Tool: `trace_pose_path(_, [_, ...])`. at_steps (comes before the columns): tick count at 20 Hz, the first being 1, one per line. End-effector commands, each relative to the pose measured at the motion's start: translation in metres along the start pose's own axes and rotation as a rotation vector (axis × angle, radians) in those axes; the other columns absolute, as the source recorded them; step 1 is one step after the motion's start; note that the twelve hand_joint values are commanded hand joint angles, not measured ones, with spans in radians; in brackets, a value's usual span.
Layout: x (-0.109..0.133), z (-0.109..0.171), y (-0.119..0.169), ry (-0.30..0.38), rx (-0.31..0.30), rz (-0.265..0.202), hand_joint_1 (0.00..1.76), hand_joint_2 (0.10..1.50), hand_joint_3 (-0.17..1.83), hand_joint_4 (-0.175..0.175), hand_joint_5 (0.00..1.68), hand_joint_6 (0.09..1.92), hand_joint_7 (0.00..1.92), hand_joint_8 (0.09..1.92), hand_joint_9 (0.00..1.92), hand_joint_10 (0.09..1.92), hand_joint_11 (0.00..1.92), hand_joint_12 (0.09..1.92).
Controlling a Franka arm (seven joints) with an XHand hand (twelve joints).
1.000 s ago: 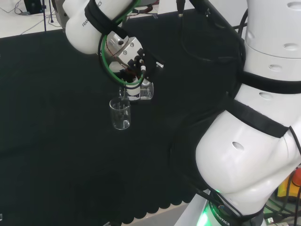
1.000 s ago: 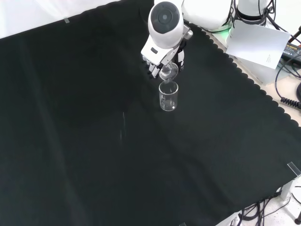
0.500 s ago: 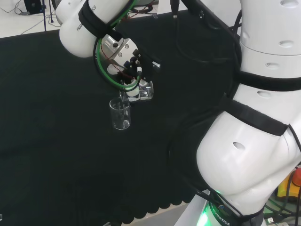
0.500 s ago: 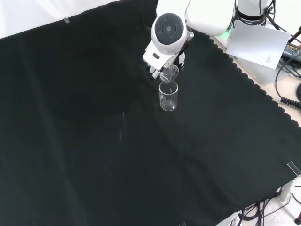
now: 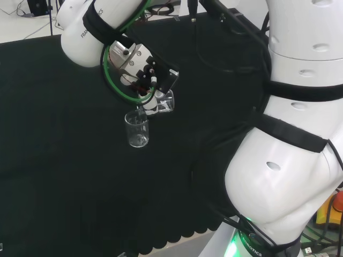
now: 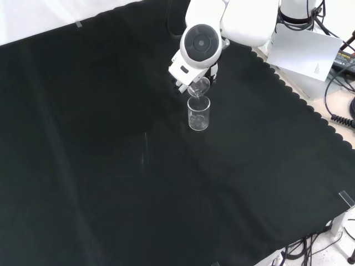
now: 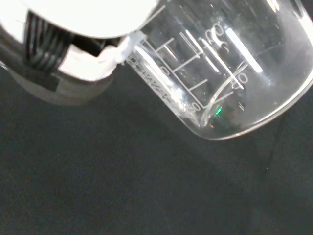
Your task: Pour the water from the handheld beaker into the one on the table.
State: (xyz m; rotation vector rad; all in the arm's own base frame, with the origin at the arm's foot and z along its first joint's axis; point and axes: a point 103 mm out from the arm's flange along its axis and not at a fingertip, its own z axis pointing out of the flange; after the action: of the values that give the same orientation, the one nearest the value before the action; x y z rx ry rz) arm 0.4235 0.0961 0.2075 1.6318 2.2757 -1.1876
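The handheld beaker was clasped in the hand, tipped well over so that its mouth pointed down and toward the standing beaker. In the head view its lip sat just above the rim of that second vessel, at the hand's lower left; whether glass touched glass could not be told. In the front view the tilted beaker hung directly under the hand, with the standing beaker immediately below it — upright on the black cloth of the worktop.

The hand's fingers were curled round the tilted beaker's body, holding it from above and behind. In the wrist view a white and black finger lay against the glass wall, and the beaker showed printed graduation marks and a rounded base edge, with a small green glint near that edge. How much water remained inside could not be made out, and no stream was plainly visible between the two vessels.

The standing beaker looked clear — its contents, if any, were too hard to judge.

Farther out from the hand, the arm's big white links rose at the right of the head view, and the scalloped edge of the cloth ran along the worktop's side in the front view.
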Motion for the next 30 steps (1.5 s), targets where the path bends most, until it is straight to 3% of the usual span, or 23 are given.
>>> trace_pose_path(1, [0.0019,-0.0038,0.0004,-0.022,0.012,0.005,1.16,0.61,0.81,0.017,1.20,0.86,1.47,0.84,1.56,0.63,1.40,0.69])
trace_pose_path(30, [0.0092,-0.0124,0.0010,-0.120,0.081,0.034,1.15,0.62,0.80,0.020,1.20,0.87,1.46,0.84,1.56,0.62,1.39,0.69])
